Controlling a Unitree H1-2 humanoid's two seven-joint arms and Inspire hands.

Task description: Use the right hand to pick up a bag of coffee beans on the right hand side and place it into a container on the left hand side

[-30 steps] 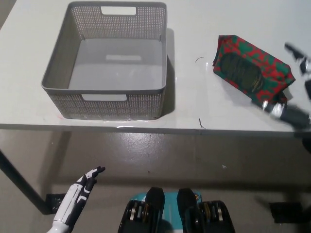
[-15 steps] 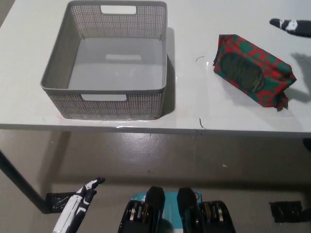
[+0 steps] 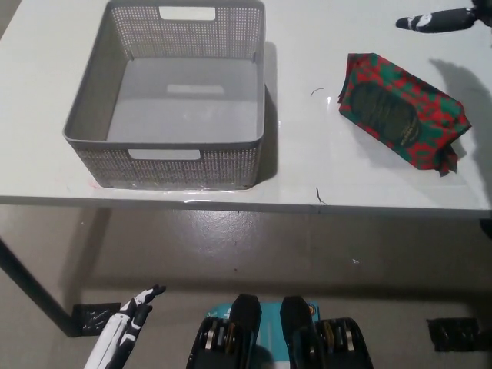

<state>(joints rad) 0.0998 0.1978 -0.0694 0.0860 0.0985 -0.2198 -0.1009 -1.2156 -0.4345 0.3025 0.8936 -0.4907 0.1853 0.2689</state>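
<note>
Bag [image 3: 401, 112] lying ungrasped at tabletop [image 3: 307, 169] right, basket [image 3: 173, 146] empty at left; right hand [image 3: 438, 21], risen from beside bag to the far right edge, grip indiscernible, reach undone; left hand [image 3: 127, 330] low, grip indiscernible.

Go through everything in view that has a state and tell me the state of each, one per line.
Coffee bean bag: lying flat on the white table, sealed, not held.
Grey container: upright on the table, empty.
Right robot hand: above the table beyond the bag, touching nothing; only part of it shows.
Left robot hand: resting low below the table edge, holding nothing.
</note>
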